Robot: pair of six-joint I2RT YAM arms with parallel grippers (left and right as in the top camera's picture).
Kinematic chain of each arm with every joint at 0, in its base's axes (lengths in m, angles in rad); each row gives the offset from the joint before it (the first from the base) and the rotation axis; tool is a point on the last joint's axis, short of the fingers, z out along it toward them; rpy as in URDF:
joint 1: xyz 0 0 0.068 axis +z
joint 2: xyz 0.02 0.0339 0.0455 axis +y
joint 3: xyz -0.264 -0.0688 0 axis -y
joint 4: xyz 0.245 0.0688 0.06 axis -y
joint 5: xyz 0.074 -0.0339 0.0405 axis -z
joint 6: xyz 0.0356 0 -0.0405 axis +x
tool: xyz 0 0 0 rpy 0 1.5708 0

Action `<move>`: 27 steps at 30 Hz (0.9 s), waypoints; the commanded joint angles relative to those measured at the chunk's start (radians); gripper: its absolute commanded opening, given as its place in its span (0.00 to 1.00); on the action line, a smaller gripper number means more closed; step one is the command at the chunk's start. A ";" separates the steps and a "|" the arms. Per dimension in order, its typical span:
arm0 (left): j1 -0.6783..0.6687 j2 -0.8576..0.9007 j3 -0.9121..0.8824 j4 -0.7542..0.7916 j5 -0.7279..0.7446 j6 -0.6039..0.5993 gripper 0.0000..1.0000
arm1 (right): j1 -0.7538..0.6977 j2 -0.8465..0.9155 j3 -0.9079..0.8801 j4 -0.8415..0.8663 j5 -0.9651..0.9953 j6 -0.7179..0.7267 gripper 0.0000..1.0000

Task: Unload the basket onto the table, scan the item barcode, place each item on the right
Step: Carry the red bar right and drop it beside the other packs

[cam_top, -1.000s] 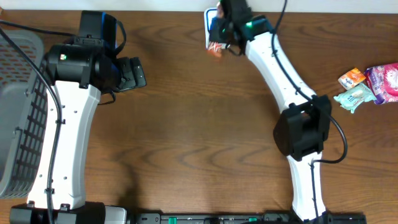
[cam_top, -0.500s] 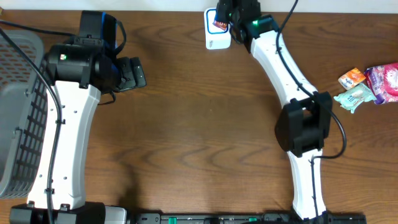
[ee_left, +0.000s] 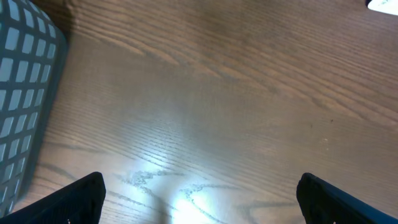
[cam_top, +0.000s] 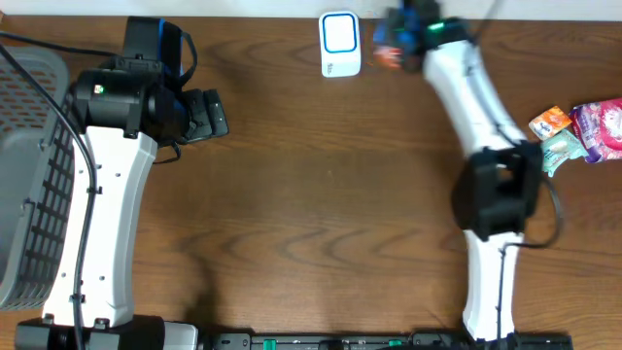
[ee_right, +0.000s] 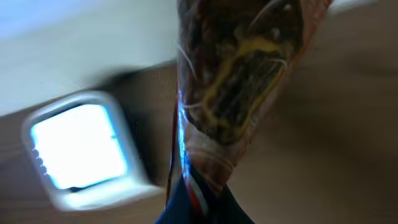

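Note:
The scanner [cam_top: 339, 44], a small white box with a lit blue-rimmed window, lies at the table's far edge; it is blurred in the right wrist view [ee_right: 87, 149]. My right gripper [cam_top: 397, 41] hangs just right of it, shut on a snack packet [cam_top: 389, 53]. Up close the packet [ee_right: 242, 74] is a crinkled brown and orange wrapper with a blue, red and white end, beside the scanner and not over it. No barcode shows. My left gripper [cam_top: 212, 115] stands wide open over bare wood [ee_left: 211, 205], far left of the scanner, with nothing between its fingers.
A grey mesh basket [cam_top: 29, 175] stands at the left edge, its corner in the left wrist view [ee_left: 22, 81]. Three loose packets lie at the right edge: orange [cam_top: 549, 122], pale green [cam_top: 559, 151] and pink [cam_top: 603, 126].
My right arm has swung to the right with the packet, from over the scanner to beside it, uncovering the scanner's window. The left arm has not moved.

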 commanded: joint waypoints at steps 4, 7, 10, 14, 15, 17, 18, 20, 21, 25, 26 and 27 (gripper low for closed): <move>0.003 0.007 -0.002 -0.003 -0.001 -0.008 0.98 | -0.260 -0.141 0.007 -0.283 0.224 -0.166 0.01; 0.003 0.007 -0.002 -0.003 -0.001 -0.008 0.98 | -0.344 -0.131 0.006 -0.385 0.224 -0.276 0.01; 0.003 0.007 -0.002 -0.003 -0.001 -0.008 0.98 | -0.427 -0.120 0.005 -0.451 0.224 -0.314 0.01; 0.003 0.007 -0.002 -0.003 -0.001 -0.008 0.98 | -0.516 -0.119 0.003 -0.488 0.203 -0.313 0.01; 0.003 0.007 -0.002 -0.003 -0.001 -0.008 0.98 | -0.533 -0.119 0.003 -0.491 0.188 -0.312 0.03; 0.003 0.007 -0.002 -0.003 -0.001 -0.008 0.98 | -0.565 -0.119 0.003 -0.496 0.144 -0.304 0.13; 0.003 0.007 -0.002 -0.003 -0.001 -0.008 0.98 | -0.580 -0.119 0.003 -0.499 0.121 -0.298 0.19; 0.003 0.007 -0.002 -0.003 -0.001 -0.008 0.98 | -0.602 -0.119 0.003 -0.513 0.097 -0.293 0.33; 0.003 0.007 -0.002 -0.003 -0.001 -0.008 0.98 | -0.609 -0.119 0.003 -0.521 0.097 -0.283 0.35; 0.003 0.007 -0.002 -0.003 -0.001 -0.008 0.98 | -0.630 -0.119 0.004 -0.564 0.093 -0.275 0.48; 0.003 0.007 -0.002 -0.003 -0.001 -0.008 0.98 | -0.631 -0.120 0.004 -0.579 0.085 -0.275 0.48; 0.003 0.007 -0.002 -0.003 -0.001 -0.008 0.98 | -0.632 -0.120 0.004 -0.591 0.072 -0.275 0.48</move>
